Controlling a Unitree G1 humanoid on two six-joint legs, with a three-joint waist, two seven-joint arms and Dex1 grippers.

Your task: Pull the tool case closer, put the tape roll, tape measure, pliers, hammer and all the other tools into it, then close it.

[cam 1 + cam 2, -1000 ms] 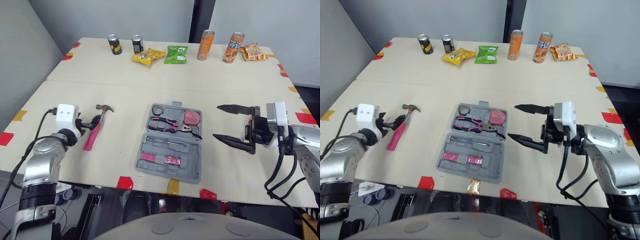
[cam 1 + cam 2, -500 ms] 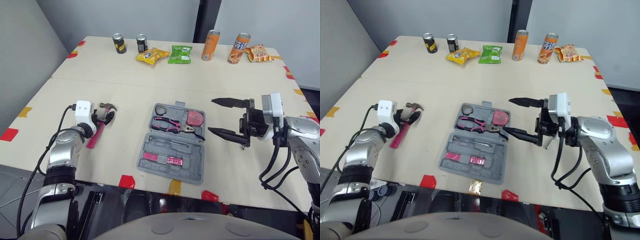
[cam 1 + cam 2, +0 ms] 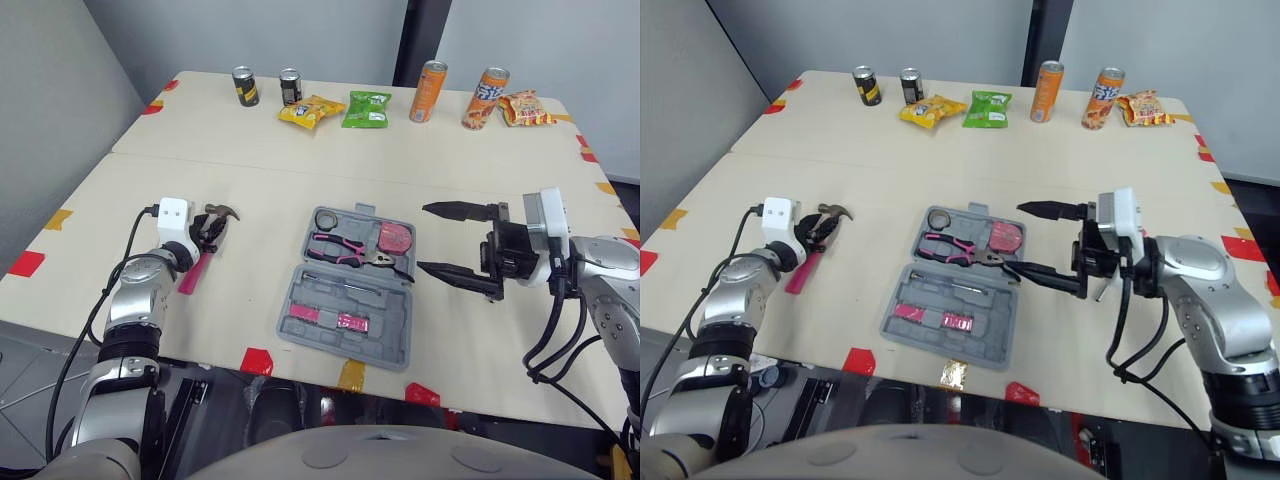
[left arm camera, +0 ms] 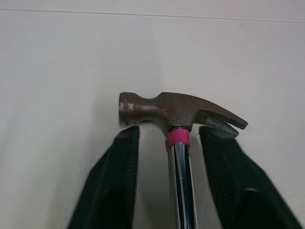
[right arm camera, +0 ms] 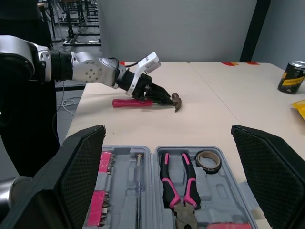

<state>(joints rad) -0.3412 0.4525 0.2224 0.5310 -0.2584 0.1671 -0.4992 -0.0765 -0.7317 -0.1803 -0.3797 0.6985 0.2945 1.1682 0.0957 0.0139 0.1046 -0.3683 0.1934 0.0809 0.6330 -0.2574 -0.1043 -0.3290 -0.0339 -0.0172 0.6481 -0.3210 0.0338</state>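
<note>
So the hammer [image 4: 177, 109] is lying flat on the worktop [image 3: 250, 180], well off to the left of the open tool case [image 3: 300, 345], head pointing away from me and the pink grip [image 3: 189, 277] back toward my side. My left fingers [image 4: 112, 181] are spread and sitting one on each side of the chrome neck, right below the head. From the wrist view I can see a gap on both sides, so nothing is pinched yet.

My take on how it'll behave: it's rigid and top-heavy, with nearly all the weight up in that rusty steel head. Grab it by the far end of the handle and I reckon it droops or swings. Taking it close to the head, where I'm lined up now, should keep it near its balance point. The downside is that the shaft looks polished and round, so it could twist or slide between two flat fingers. A firm squeeze seems like the way to go, or maybe shuffling up a touch onto the pink collar, which probably offers more grip.

The case already has the pliers [image 3: 343, 250], tape roll [image 3: 323, 218] and tape measure [image 3: 396, 237] in the far half. The only long slot I can make out is in the near half, though I can't tell if that's the hammer's spot.

My right fingers [image 3: 462, 210] are spread wide, holding nothing, just beside the case's right edge.
</note>
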